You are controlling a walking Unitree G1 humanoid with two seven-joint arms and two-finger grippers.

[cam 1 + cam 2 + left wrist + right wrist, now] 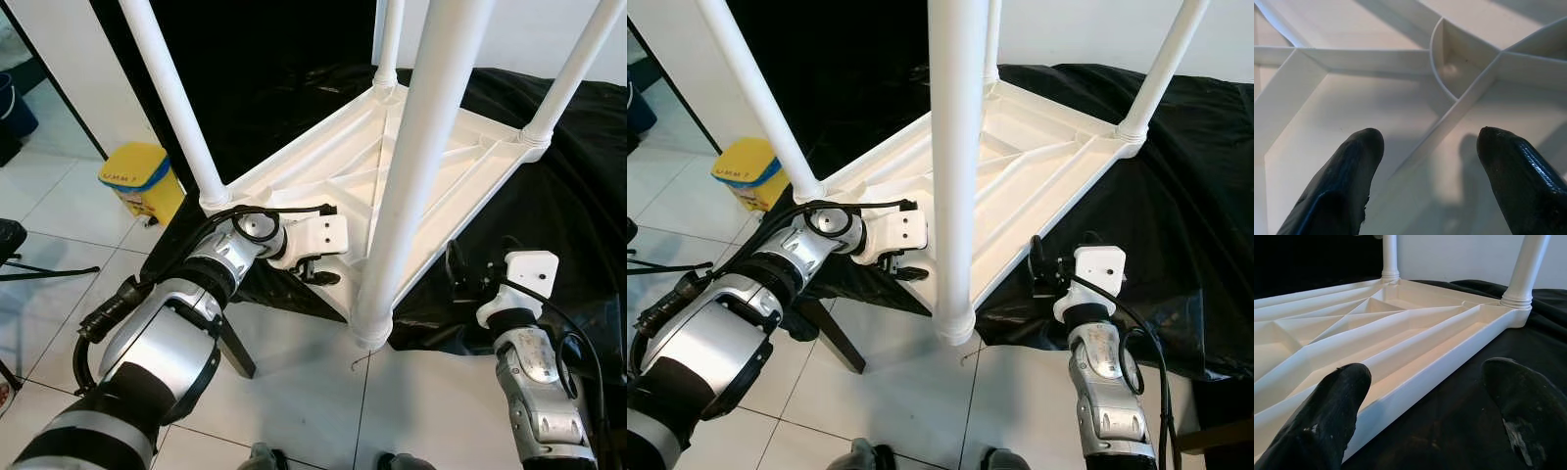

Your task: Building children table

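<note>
- Low in the frame, the two silver arms reach forward over the white tiled floor (pixel 294 392).
- The left hand (pixel 1425 161) sits at centre left of the head view, at the near edge of the upturned white children's table (pixel 431 166). Its wrist view shows the two black fingers (pixel 1347 176) spread apart, released, hovering over the ribbed underside with nothing between them.
- The right hand (pixel 1430 401) is at lower right, just beside the table's right-hand rim, over the black cloth (pixel 578 186). Its fingers (pixel 1327 416) are likewise parted and empty, one over the rim, the other over the cloth.
- The table lies upside down on the cloth-covered worktop in mid-frame, its near corner overhanging the floor.
- Four white legs stand up from its corners; the nearest leg (pixel 416 166) crosses the centre of the frame.
- At upper left, on the floor, a yellow bin (pixel 142 181) stands with a blue rim.
</note>
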